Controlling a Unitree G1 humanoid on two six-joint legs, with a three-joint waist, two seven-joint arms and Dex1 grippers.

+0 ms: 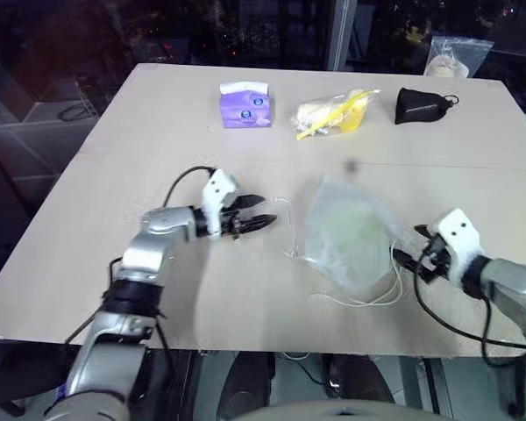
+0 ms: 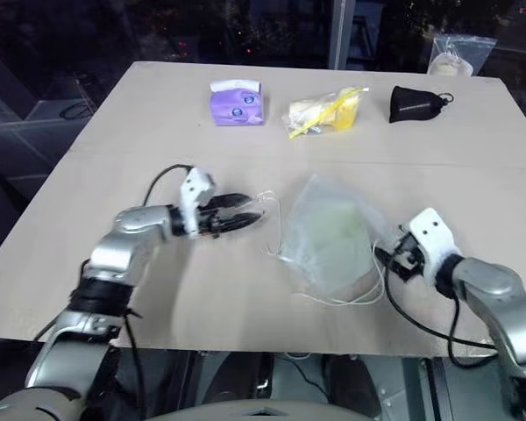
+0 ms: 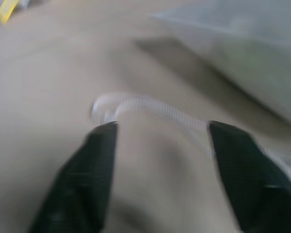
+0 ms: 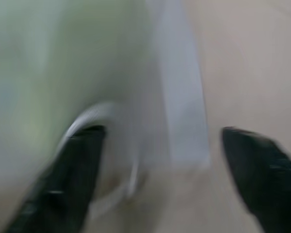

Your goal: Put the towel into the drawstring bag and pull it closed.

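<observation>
- Now you see the bag (image 1: 346, 235) lying flat on the counter (image 1: 114, 175), between the two hands, with the towel (image 1: 349, 226) showing pale green through the mesh, so it seems already inside.
- Your left hand (image 1: 265, 213) hangs just above the counter with its fingers spread and empty; the bag lies to its right, a short gap away.
- A thin cord loop (image 3: 136, 103) lies just ahead of the left fingertips, not between them.
- Your right hand (image 1: 407, 256) is also spread and holds nothing; it is nearly touching the bag's right edge, where more cord (image 1: 368, 298) lies loose on the counter.
- The bag's long axis runs from the far side toward the near edge, slightly slanted, across the line between the hands.
- I think the right hand is the nearer one; whether the mouth is fully drawn shut, I cannot tell.
</observation>
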